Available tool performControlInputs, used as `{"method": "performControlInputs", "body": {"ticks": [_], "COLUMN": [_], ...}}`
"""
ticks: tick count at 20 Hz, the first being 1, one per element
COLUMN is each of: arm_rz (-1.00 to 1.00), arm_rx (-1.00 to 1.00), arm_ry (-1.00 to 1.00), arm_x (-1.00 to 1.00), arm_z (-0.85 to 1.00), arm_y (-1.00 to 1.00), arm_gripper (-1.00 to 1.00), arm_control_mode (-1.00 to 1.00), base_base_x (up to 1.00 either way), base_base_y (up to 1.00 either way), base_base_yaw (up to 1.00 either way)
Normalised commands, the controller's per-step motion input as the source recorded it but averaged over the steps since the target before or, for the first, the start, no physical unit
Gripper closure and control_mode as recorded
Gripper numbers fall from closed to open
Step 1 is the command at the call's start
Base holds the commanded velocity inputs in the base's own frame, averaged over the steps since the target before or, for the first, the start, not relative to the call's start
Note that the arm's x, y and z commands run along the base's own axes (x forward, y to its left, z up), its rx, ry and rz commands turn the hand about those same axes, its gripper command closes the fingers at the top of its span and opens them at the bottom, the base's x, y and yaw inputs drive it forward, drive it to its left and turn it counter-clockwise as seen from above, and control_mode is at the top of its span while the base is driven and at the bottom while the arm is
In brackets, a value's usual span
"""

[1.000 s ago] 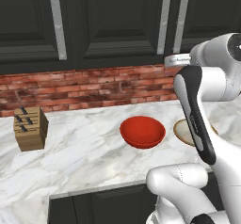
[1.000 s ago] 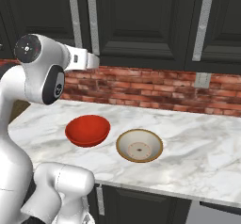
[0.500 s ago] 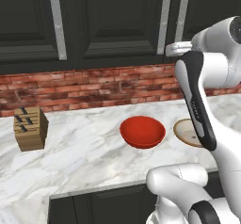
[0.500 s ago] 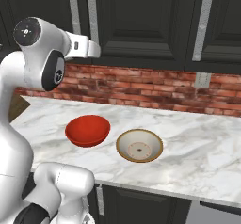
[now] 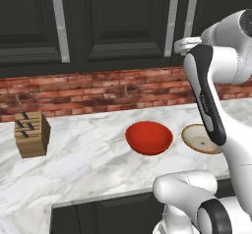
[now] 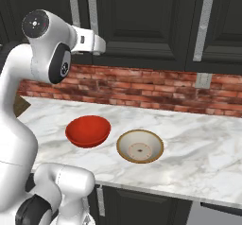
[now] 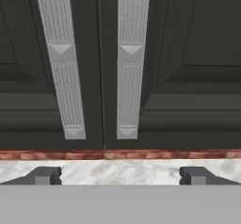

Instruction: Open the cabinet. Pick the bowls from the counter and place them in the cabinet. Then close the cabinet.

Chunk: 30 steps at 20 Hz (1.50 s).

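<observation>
Arm has risen over the last second; gripper now faces the cabinet handles, jaws wide open and empty. So it's the door-opening approach, nothing grasped yet. Cabinet: black, shut, above the worktop. Red bowl and tan bowl untouched on it.

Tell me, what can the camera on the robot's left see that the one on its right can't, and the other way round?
The left base view alone shows the whole of a wooden knife block standing on the counter, well to the left of the bowls. The right base view alone shows a grey wall outlet on the brick backsplash and the speckled inside of the tan bowl whole. Both show the red bowl beside the tan bowl, the closed black cabinet with its paired silver handles, and the white arm raised toward them.
</observation>
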Motion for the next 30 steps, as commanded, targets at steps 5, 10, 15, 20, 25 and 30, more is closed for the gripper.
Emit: {"method": "performControlInputs", "body": {"ticks": [5,10,15,20,25,30], "arm_rz": [0.0,0.0,0.03,0.03,-0.13,-0.18], "arm_rx": [0.0,0.0,0.0,0.0,0.0,0.0], "arm_ry": [0.0,0.0,-0.02,0.0,0.0,0.0], "arm_x": [0.31,0.31,0.25,0.29,0.41,0.48], "arm_z": [0.01,0.0,0.0,0.0,0.0,0.0], "arm_y": [-0.02,0.0,0.0,0.0,0.13,-0.01], "arm_gripper": [-1.0,-1.0,-1.0,-1.0,-1.0,-1.0], "arm_control_mode": [-1.0,-1.0,-1.0,-1.0,-1.0,-1.0], "base_base_x": [0.0,0.0,0.0,0.0,0.0,0.0], "base_base_y": [0.0,0.0,0.0,0.0,0.0,0.0], "base_base_yaw": [0.0,0.0,0.0,0.0,0.0,0.0]}}
